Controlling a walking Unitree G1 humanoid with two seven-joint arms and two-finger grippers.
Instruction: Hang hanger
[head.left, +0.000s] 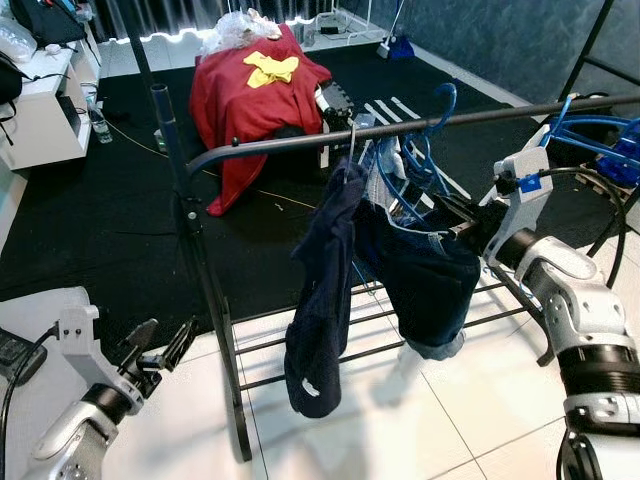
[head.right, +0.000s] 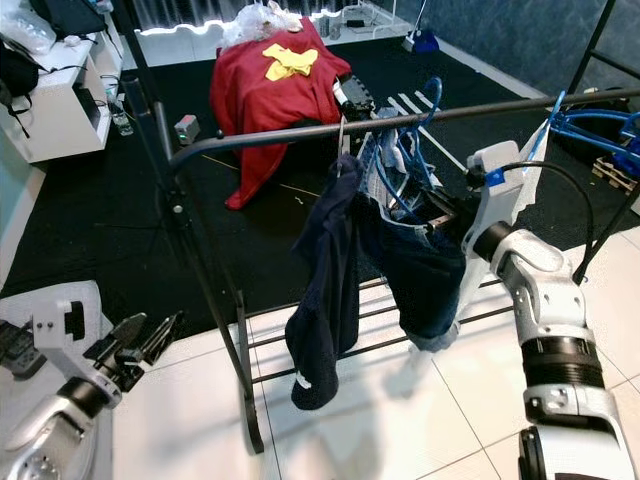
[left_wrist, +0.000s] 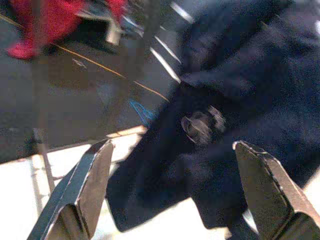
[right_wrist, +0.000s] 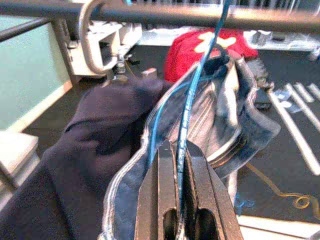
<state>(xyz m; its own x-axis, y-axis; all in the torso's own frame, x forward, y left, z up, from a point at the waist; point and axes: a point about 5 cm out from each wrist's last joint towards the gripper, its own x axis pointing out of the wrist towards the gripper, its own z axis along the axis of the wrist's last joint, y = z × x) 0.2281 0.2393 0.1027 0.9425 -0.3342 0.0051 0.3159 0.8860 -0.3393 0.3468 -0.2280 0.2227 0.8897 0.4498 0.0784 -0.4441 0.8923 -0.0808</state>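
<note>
Blue hanger (right_wrist: 192, 90) with jeans (head.left: 425, 275) clamped by right gripper (right_wrist: 181, 165); hook could miss rail (head.left: 300, 140), dropping load. Left gripper (left_wrist: 175, 185) spread apart.

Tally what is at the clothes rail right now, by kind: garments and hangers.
Dark navy garment on a silver hook: 1
Jeans: 1
Blue hanger, hook not on the rail, clamped in the right gripper: 1
More blue hangers at the rail's far right: number unclear
Total clearly counted: 3
</note>
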